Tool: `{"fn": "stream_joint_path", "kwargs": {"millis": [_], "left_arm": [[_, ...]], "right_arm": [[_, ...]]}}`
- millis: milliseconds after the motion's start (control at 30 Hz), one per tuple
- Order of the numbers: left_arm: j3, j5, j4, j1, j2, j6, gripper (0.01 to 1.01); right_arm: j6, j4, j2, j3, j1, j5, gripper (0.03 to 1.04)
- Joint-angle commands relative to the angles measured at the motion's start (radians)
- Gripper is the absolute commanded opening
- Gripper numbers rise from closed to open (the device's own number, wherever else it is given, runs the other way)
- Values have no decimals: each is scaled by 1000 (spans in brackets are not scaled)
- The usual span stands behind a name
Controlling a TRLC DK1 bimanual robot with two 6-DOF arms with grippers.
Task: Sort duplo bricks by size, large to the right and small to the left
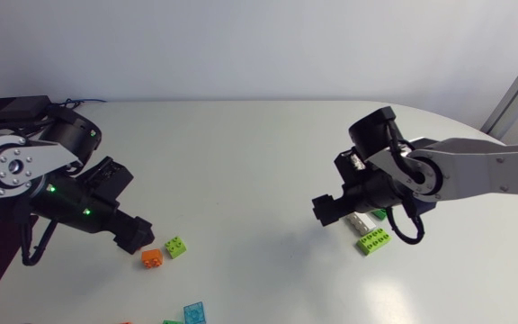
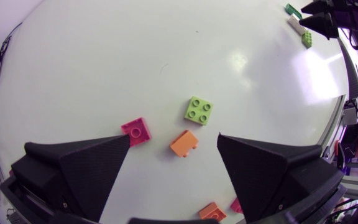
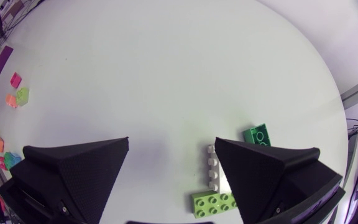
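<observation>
My left gripper (image 1: 137,235) hangs open low over the left side of the table. In its wrist view (image 2: 173,180) an orange brick (image 2: 184,143) lies just ahead between the fingers, with a pink square brick (image 2: 135,130) and a lime square brick (image 2: 199,110) close by. The orange brick (image 1: 152,258) and lime brick (image 1: 176,247) sit just right of that gripper. My right gripper (image 1: 325,209) is open (image 3: 173,180) above a long white brick (image 3: 213,168), a long lime brick (image 3: 213,202) and a dark green brick (image 3: 257,135). Nothing is held.
A teal brick (image 1: 196,312) and a green one (image 1: 171,321) lie at the front edge on the left. Another orange brick (image 2: 211,211) and a red one (image 2: 236,205) lie near the teal one. The table's curved edge (image 3: 328,81) runs well behind the right pile.
</observation>
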Motion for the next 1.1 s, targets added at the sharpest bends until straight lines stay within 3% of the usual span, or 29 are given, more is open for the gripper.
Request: {"fn": "stream_joint_path", "kwargs": {"millis": [0,200,333,600,1067], "left_arm": [[-27,-21,26,41,39,-1,975],[-57,-61,155,110,122,22,975],[-62,-105,213,110,199,10,975],[-91,-112,238,118,229,9,974],[-123,-107,238,-33,194,-42,974]], "right_arm": [[34,-9,17,-38,15,-3,998],[38,-7,10,-47,18,-3,998],[41,-9,3,-50,23,-3,998],[40,-10,-14,-70,25,-3,998],[46,-7,-19,-77,29,-3,998]]}}
